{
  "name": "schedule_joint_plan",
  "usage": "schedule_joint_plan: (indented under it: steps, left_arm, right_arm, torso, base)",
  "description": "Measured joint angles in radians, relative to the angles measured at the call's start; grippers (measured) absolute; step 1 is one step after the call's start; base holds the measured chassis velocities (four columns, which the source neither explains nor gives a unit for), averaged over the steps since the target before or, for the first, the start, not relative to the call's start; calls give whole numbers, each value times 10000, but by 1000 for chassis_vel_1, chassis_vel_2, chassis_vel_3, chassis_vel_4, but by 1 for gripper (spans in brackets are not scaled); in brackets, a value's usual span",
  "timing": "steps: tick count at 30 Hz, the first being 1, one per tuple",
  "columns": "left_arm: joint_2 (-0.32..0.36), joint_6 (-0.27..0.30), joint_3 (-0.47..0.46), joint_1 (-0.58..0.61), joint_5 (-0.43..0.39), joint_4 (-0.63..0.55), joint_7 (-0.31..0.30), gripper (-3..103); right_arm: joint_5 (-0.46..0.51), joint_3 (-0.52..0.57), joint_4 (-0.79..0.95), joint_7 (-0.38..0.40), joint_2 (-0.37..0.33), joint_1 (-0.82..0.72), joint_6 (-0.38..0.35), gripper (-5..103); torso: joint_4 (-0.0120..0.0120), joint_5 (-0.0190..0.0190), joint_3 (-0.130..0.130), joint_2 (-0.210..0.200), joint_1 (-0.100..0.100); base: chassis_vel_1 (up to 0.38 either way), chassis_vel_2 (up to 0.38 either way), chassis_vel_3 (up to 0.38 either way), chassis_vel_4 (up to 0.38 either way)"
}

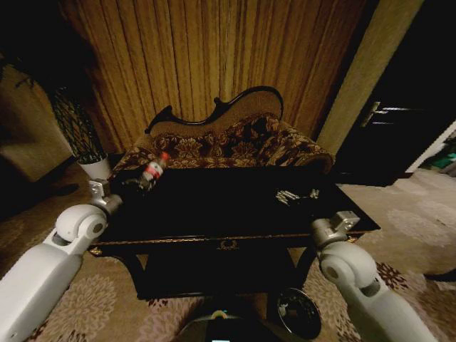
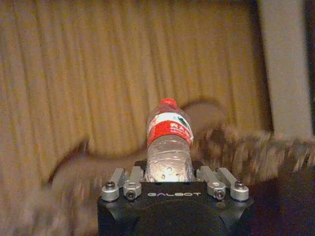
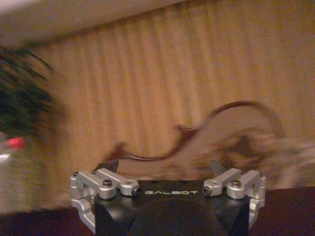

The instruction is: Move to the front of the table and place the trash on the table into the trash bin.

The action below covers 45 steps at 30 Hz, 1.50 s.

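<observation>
Glossy black table [image 1: 214, 206], red-labelled clear bottle [image 1: 152, 171], floral brown sofa [image 1: 235, 146].

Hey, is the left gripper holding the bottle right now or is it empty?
Holding it. In the left wrist view the bottle stands clamped in the left gripper; the head view shows it at the table's left side.

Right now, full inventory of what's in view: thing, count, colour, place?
Glossy black console table with gold trim: 1, in front of robot.
Clear plastic bottle, red label, red cap: 1, held in left pincer above table's far-left part.
Small pale scraps: a few, table's right part.
Round dark bin with black rim: 1, floor, below table's front right.
Floral sofa, dark curved frame: 1, behind table.
White plant pot: 1, left of sofa.
Left pincer: shut on bottle.
Right pincer: open, facing sofa; right arm at table's front-right edge.
</observation>
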Motion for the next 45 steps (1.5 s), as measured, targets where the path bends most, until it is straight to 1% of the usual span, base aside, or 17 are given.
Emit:
schedule_joint_plan:
  steps: [1, 2, 5, 6, 8, 9, 12, 14, 19, 20, 24, 25, 27, 29, 32, 38, 45]
  left_arm:
    - [38, -220, -57, 12, 81, -161, 73, 41]
    - [38, -220, -57, 12, 81, -161, 73, 41]
    - [384, -1031, -326, 23, 481, -708, 597, 41]
    - [384, -1031, -326, 23, 481, -708, 597, 41]
    - [853, -1489, -189, -334, 746, -887, 1006, 41]
    - [853, -1489, -189, -334, 746, -887, 1006, 41]
    - [1341, -1990, 838, -1354, 791, -754, 1121, 40]
    - [1440, -2099, 1183, -1663, 801, -665, 1130, 40]
    - [1722, -2594, 3737, -3654, 1001, -30, 1402, 40]
    - [1722, -2594, 3737, -3654, 1001, -30, 1402, 40]
    - [1282, -2759, 5477, -5239, 1102, 245, 1381, 40]
    - [1282, -2759, 5477, -5239, 1102, 245, 1381, 40]
    - [846, -2706, 6616, -6317, 1140, 366, 1264, 40]
    - [758, -2686, 6860, -6513, 1149, 396, 1250, 40]
    - [309, -2614, 8126, -7455, 1156, 638, 1177, 40]
    - [-145, -2594, 9018, -8196, 1177, 1029, 1161, 40]
    - [-315, -2595, 9628, -8585, 1200, 1033, 1173, 40]
  right_arm:
    - [479, -163, 19, 0, -188, 219, 48, 100]
    - [479, -163, 19, 0, -188, 219, 48, 100]
    - [2301, -637, -5, -192, -1022, 1092, 153, 100]
    - [2301, -637, -5, -192, -1022, 1092, 153, 100]
    - [3408, -1029, -507, -595, -1735, 2166, 180, 100]
    - [3408, -1029, -507, -595, -1735, 2166, 180, 100]
    - [4528, -1670, -1424, -950, -1935, 3685, 329, 100]
    - [4738, -1799, -1611, -1030, -1899, 3981, 370, 100]
    - [5722, -2503, -2601, -1840, -1196, 5402, 472, 100]
    - [5722, -2503, -2601, -1840, -1196, 5402, 472, 100]
    - [5807, -2826, -2896, -2290, -901, 5727, 476, 100]
    - [5807, -2826, -2896, -2290, -901, 5727, 476, 100]
    - [5717, -2984, -3011, -2508, -813, 5846, 476, 100]
    - [5661, -3029, -3038, -2557, -791, 5875, 475, 100]
    - [5478, -3142, -3095, -2672, -627, 5991, 475, 100]
    - [5413, -3058, -3100, -2811, -481, 5967, 475, 100]
    - [5178, -3011, -3161, -2861, -366, 5878, 473, 100]
  torso:
    - [4, -2, 1, 0, 0]
    - [4, -2, 1, 0, 0]
    - [-2, 0, 0, 0, 1]
    - [-2, 0, 0, 0, 1]
    - [0, 1, -1, 1, -1]
    - [0, 1, -1, 1, -1]
    - [-2, 1, 0, 0, 0]
    - [-2, 0, 1, 0, 1]
    - [2, -1, 2, -1, 3]
    - [2, -1, 2, -1, 3]
    - [-1, -1, 2, -1, 2]
    - [-1, -1, 2, -1, 2]
    - [-6, 1, 2, -2, 3]
    - [-6, 1, 2, -2, 3]
    - [-2, 1, 1, -1, 2]
    - [-1, 0, 1, -1, 2]
    - [0, 0, 0, -1, 0]
  base:
    - [0, 0, 0, 0]
    - [0, 0, 0, 0]
    - [0, 0, 0, 0]
    - [0, 0, 0, 0]
    - [0, 0, 0, 0]
    - [0, 0, 0, 0]
    - [0, 0, 0, 0]
    - [0, 0, 0, 0]
    - [0, 0, 0, 0]
    - [0, 0, 0, 0]
    - [0, 0, 0, 0]
    - [0, 0, 0, 0]
    - [0, 0, 0, 0]
    - [0, 0, 0, 0]
    - [0, 0, 0, 0]
    - [0, 0, 0, 0]
    - [0, 0, 0, 0]
